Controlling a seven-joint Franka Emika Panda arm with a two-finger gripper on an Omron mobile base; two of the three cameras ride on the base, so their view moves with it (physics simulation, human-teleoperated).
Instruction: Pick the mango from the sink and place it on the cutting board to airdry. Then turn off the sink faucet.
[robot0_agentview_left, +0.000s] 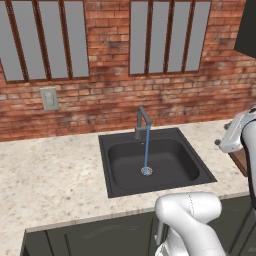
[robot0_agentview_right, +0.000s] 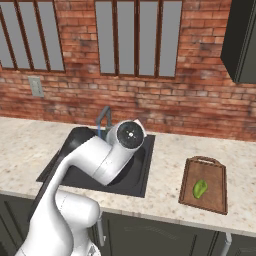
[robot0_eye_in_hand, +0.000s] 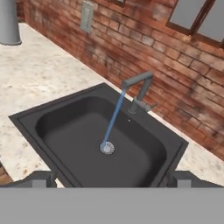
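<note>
The mango (robot0_agentview_right: 200, 188), small and yellow-green, lies on the reddish-brown cutting board (robot0_agentview_right: 212, 175) on the counter right of the sink (robot0_agentview_right: 142, 170). The dark sink (robot0_agentview_left: 107, 165) holds no fruit. A thin blue stream of water (robot0_agentview_left: 146, 150) runs from the grey faucet (robot0_agentview_left: 142, 122) down to the silver drain (robot0_eye_in_hand: 106, 148). My gripper (robot0_eye_in_hand: 111, 180) hovers above the sink's near rim, looking across the basin (robot0_eye_in_hand: 26, 124) at the faucet (robot0_eye_in_hand: 138, 87). Its fingertips (robot0_eye_in_hand: 41, 179) stand wide apart with nothing between them. In the right base view my arm covers part of the sink.
A brick wall with windows backs the counter, with a wall outlet (robot0_agentview_left: 49, 98) left of the faucet. A grey cylinder (robot0_eye_in_hand: 8, 22) stands on the counter beyond the sink. A dark wall cabinet (robot0_agentview_right: 242, 40) hangs at upper right. An edge of the board (robot0_agentview_left: 240, 160) peeks out beside my arm.
</note>
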